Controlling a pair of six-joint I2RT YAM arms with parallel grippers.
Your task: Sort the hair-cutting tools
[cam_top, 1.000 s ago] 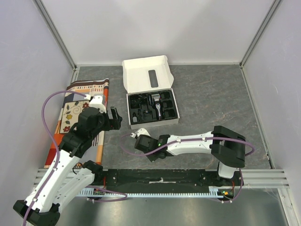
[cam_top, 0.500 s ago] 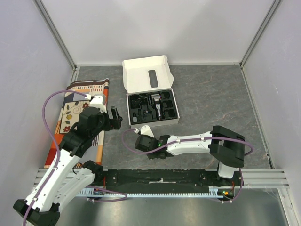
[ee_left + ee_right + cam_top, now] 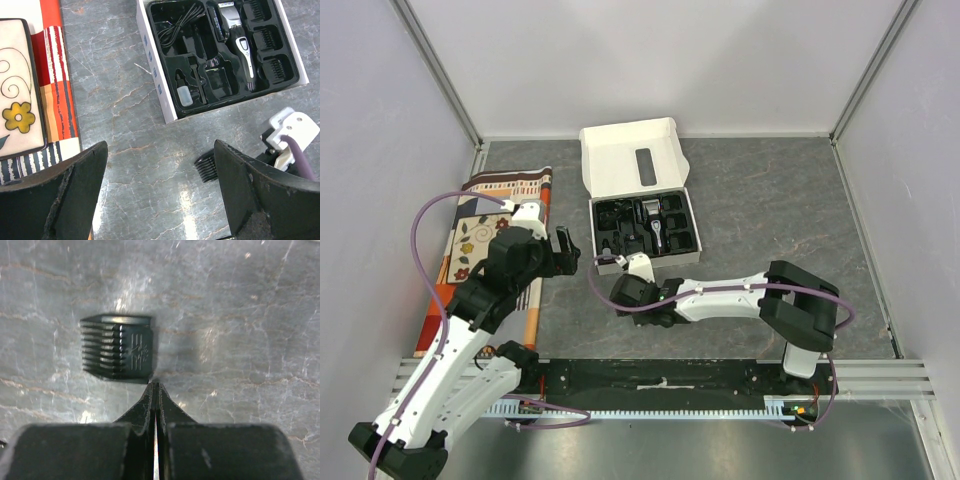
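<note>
Step in hand: picking up the loose comb guard (image 3: 118,353), judging by where the right arm points
Comb guard: lies flat on the bare bench (image 3: 240,315), outside the box (image 3: 152,75), near its front wall
Right fingers (image 3: 145,412): pressed together and empty, tips just beside the guard's near corner; contact cannot be told
Left fingers (image 3: 75,185): spread wide, holding nothing, hovering over the bench left of the box
Already in the tray (image 3: 295,80): clipper (image 3: 241,44), coiled cable (image 3: 175,27), a small bottle (image 3: 185,94)
Next move calls for: the right fingers to part, straddle the guard across its short sides and close on it
Then: probably a lift to a free pocket in the tray
Risk: the thin, flat guard may slide on the smooth bench
</note>
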